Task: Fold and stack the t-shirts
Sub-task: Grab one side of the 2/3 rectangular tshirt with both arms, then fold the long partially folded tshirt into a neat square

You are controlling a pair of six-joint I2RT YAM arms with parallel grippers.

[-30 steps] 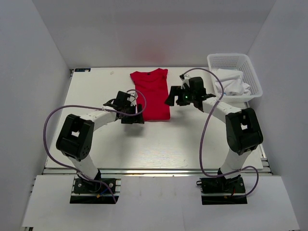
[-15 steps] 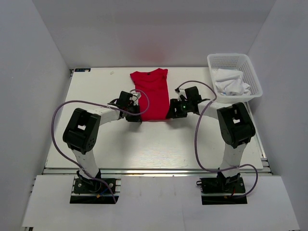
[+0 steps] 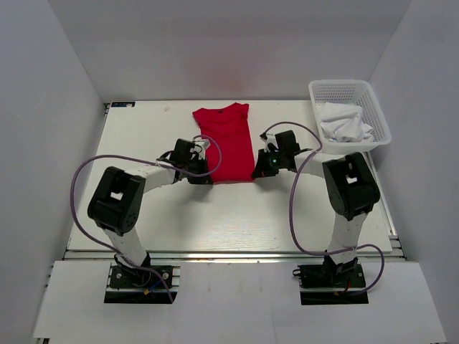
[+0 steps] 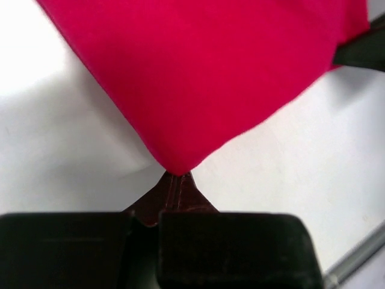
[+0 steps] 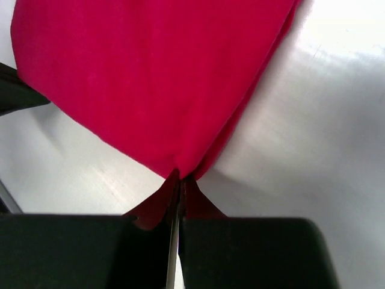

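A red t-shirt (image 3: 227, 140), folded lengthwise into a narrow strip, lies on the white table with its neck at the far end. My left gripper (image 3: 202, 174) is shut on the near left corner of the t-shirt (image 4: 198, 84); in the left wrist view the cloth's tip sits pinched at the fingertips (image 4: 178, 178). My right gripper (image 3: 259, 173) is shut on the near right corner of the t-shirt (image 5: 150, 78), where the fabric bunches at the fingertips (image 5: 180, 179). Both grippers rest low at the table.
A white mesh basket (image 3: 379, 125) stands at the back right of the table (image 3: 237, 215) with white cloth (image 3: 344, 123) in it. The right arm's cable (image 3: 295, 208) loops over the table's right side, and the left arm's cable (image 3: 79, 179) curves on the left.
The right gripper came down onto the t-shirt's near right corner, while the left was already low at the near left corner, and both went from open to shut on the cloth. The t-shirt lies where it was.
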